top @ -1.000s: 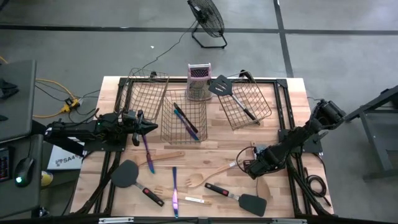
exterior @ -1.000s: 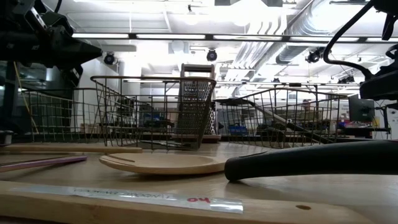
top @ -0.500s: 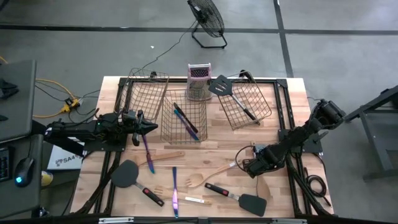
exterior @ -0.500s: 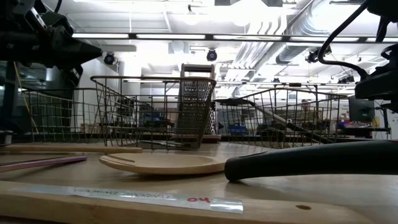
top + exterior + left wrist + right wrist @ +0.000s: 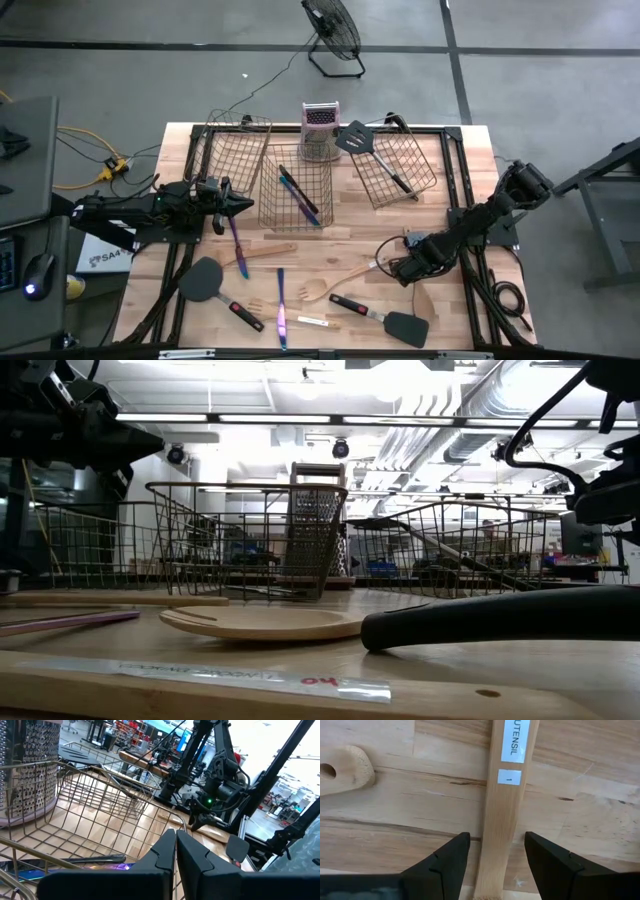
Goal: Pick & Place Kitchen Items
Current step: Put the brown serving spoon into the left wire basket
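Note:
My right gripper [image 5: 400,268] [image 5: 496,838] points down over the table's right near part and is open. Its fingers stand on either side of a pale wooden utensil's handle [image 5: 501,815] that bears a white label; they do not touch it. Beside it lies the holed end [image 5: 342,770] of a wooden fork-spoon [image 5: 340,280]. My left gripper [image 5: 236,205] [image 5: 175,851] is shut and empty, level at the left, next to the middle basket [image 5: 297,188]. Purple cutlery [image 5: 300,195] lies in that basket.
Loose on the table lie black spatulas [image 5: 212,283] [image 5: 385,320], purple cutlery [image 5: 282,305] [image 5: 238,245] and a wooden spatula [image 5: 265,253]. At the back stand a left basket [image 5: 232,150], a right basket [image 5: 400,165] holding a black spatula [image 5: 355,138], and a grater [image 5: 320,130].
My right gripper has rolled a little about its own axis above the wooden handle, staying over the same spot. Nothing on the table has moved.

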